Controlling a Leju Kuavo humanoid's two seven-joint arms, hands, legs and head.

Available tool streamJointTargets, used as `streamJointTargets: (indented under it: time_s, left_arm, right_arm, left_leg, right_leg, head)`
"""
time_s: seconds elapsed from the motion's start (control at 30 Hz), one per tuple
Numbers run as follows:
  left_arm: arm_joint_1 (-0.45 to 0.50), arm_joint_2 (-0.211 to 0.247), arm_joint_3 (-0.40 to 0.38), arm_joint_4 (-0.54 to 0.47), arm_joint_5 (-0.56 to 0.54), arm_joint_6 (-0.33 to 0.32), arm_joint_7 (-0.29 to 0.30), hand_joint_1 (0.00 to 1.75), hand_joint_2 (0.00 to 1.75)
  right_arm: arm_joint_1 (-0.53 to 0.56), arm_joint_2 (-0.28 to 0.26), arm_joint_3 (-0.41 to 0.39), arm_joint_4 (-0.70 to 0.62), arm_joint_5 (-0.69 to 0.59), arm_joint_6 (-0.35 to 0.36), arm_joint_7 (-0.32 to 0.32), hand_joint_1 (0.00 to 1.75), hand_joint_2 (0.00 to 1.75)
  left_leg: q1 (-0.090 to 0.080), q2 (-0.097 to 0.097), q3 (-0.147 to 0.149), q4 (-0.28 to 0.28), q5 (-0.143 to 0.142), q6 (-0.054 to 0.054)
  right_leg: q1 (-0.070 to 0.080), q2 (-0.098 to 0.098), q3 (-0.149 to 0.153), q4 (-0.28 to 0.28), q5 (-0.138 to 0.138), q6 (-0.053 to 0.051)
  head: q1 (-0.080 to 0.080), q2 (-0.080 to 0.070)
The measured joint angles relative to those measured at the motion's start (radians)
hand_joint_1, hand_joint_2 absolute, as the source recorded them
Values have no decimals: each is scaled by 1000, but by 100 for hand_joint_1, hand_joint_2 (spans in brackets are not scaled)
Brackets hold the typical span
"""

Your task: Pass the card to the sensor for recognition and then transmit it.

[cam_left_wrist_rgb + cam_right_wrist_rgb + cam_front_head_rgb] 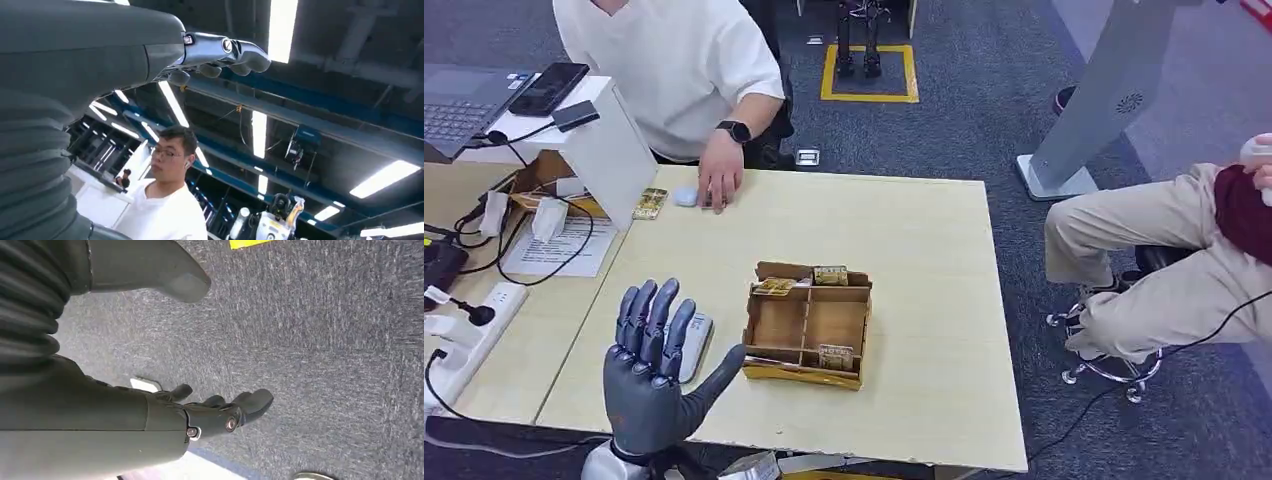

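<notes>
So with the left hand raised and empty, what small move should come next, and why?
Probably reach the open left hand right toward the cardboard divided tray and the card at its near edge: it holds nothing, and that card is untouched.

Laptop [459,105] and phone [548,88] far left; power strip [464,340] at near-left table edge.

Even, bright overhead light fills the head view, leaving soft shadows on the pale wooden table [904,230]. In the left wrist view, long white ceiling strip lights [282,27] glare at 12 o'clock, darkening the rafters. The grey speckled carpet [325,340] looks slightly blurred.
</notes>
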Motion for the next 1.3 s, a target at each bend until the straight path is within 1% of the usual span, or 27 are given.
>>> streamJointTargets:
  time_s: [0.1,0.13,0.17,0.2,0.23,0.27,0.3,0.33,0.37,0.43,0.47,0.53,0.57,0.6,0.63,0.7,0.73,0.77,0.8,0.87,0.93,1.0,1.07,1.2,1.3]
  left_arm:
    - [3,-2,13,-8,-68,0,2,0,175]
    - [3,-1,14,-8,-100,0,11,0,175]
    - [3,0,14,-8,-135,0,37,0,175]
    - [1,6,14,-8,-183,0,90,0,175]
    - [-4,16,11,-7,-245,0,202,0,175]
    - [-15,44,0,-7,-284,0,309,0,175]
    - [-27,76,-19,-3,-303,0,390,0,175]
    - [-42,104,-37,3,-305,0,442,0,175]
    - [-56,139,-52,20,-305,0,484,0,175]
    - [-84,203,-74,58,-306,0,532,0,175]
    - [-98,238,-96,80,-306,0,574,0,175]
    - [-142,289,-145,126,-306,-12,691,0,175]
    - [-161,316,-176,144,-306,-18,731,0,175]
    - [-177,342,-202,158,-306,-20,754,0,175]
    - [-190,359,-226,171,-306,-21,759,0,175]
    - [-211,387,-261,193,-306,-35,791,0,175]
    - [-221,396,-279,199,-306,-50,821,0,175]
    - [-236,411,-307,206,-306,-77,873,0,175]
    - [-255,432,-352,212,-307,-110,932,0,175]
    - [-284,455,-417,218,-307,-151,994,0,175]
    - [-302,470,-465,221,-307,-191,999,0,175]
    - [-304,473,-488,221,-307,-223,980,0,175]
    - [-305,475,-499,221,-307,-236,972,0,175]
    - [-306,481,-508,221,-307,-242,970,0,175]
    - [-305,480,-508,221,-307,-287,932,0,175]
  right_arm:
    - [0,0,4,-1,0,0,0,0,175]
    - [0,0,5,-2,0,0,0,0,175]
    - [0,0,6,-2,-1,0,0,0,175]
    - [-1,0,6,-3,-1,0,0,0,175]
    - [-1,0,6,-5,-1,0,0,0,175]
    - [-1,0,6,-6,-1,0,0,0,175]
    - [-1,0,6,-8,-1,0,1,0,175]
    - [-1,0,6,-10,0,0,2,0,175]
    - [-2,0,6,-11,0,0,3,0,175]
    - [-4,0,6,-15,-5,0,3,0,175]
    - [-4,0,6,-16,-7,0,3,0,175]
    - [-4,0,6,-18,-15,0,3,0,175]
    - [-5,0,6,-18,-16,0,3,0,175]
    - [-5,0,6,-19,-16,0,3,0,175]
    - [-4,0,6,-19,-18,0,3,0,175]
    - [-4,0,6,-20,-20,0,3,0,175]
    - [-4,0,6,-20,-23,0,3,0,175]
    - [-4,0,6,-21,-26,0,3,0,175]
    - [-4,0,6,-21,-28,0,3,0,175]
    - [-4,0,6,-22,-36,0,3,0,175]
    - [-4,0,6,-23,-39,0,3,0,175]
    - [-4,0,6,-24,-44,0,2,0,175]
    - [-3,0,6,-24,-45,0,2,0,175]
    - [-3,0,6,-25,-46,0,2,0,175]
    - [-3,0,6,-25,-48,0,2,0,175]
  left_leg:
    - [0,0,0,0,0,0]
    - [0,0,0,0,0,0]
    - [0,0,0,0,0,0]
    - [0,0,0,0,0,0]
    - [0,0,0,0,0,0]
    - [0,0,0,0,0,0]
    - [0,0,0,0,0,0]
    - [0,0,0,0,0,0]
    - [0,0,0,0,0,-1]
    - [1,0,1,0,1,-1]
    - [1,0,1,0,1,-2]
    - [1,0,0,0,1,-1]
    - [1,0,0,0,1,-1]
    - [1,0,0,0,1,-1]
    - [1,0,0,0,1,-1]
    - [1,0,0,0,1,-1]
    - [1,0,0,0,1,-1]
    - [1,0,0,0,1,-1]
    - [1,0,0,0,1,-1]
    - [1,0,0,0,1,-1]
    - [1,0,0,0,1,-1]
    - [1,0,0,0,1,-1]
    - [0,0,-1,0,1,-1]
    - [0,0,-1,0,1,-1]
    - [0,0,-1,0,1,-1]
  right_leg:
    - [0,0,0,0,0,0]
    - [0,0,0,0,0,0]
    - [0,0,0,0,0,0]
    - [0,0,0,0,0,0]
    - [0,0,-1,0,0,0]
    - [0,0,-1,0,0,0]
    - [0,0,-1,0,0,0]
    - [0,0,-1,0,0,0]
    - [0,0,-1,0,0,0]
    - [1,0,-1,1,0,0]
    - [1,0,-1,1,0,0]
    - [1,0,-1,1,0,0]
    - [1,0,-1,1,0,0]
    - [0,1,-1,1,0,0]
    - [0,1,-1,1,0,0]
    - [0,1,-1,1,0,0]
    - [0,1,-1,1,0,0]
    - [-1,1,-1,1,0,0]
    - [-1,1,-1,0,0,0]
    - [-1,0,-1,0,0,0]
    - [-1,1,-1,0,0,0]
    - [-1,1,-2,0,0,0]
    - [-1,1,-2,0,0,0]
    - [0,1,-2,0,0,0]
    - [0,1,-2,1,0,0]
  head:
    - [0,0]
    - [0,0]
    - [0,0]
    - [0,0]
    - [0,0]
    - [0,0]
    - [0,0]
    - [0,0]
    - [0,0]
    - [0,0]
    - [0,0]
    - [0,0]
    - [0,0]
    - [0,0]
    - [0,0]
    - [1,0]
    - [0,0]
    - [0,0]
    - [0,0]
    - [0,0]
    - [0,0]
    - [0,0]
    - [0,0]
    - [0,0]
    - [0,0]
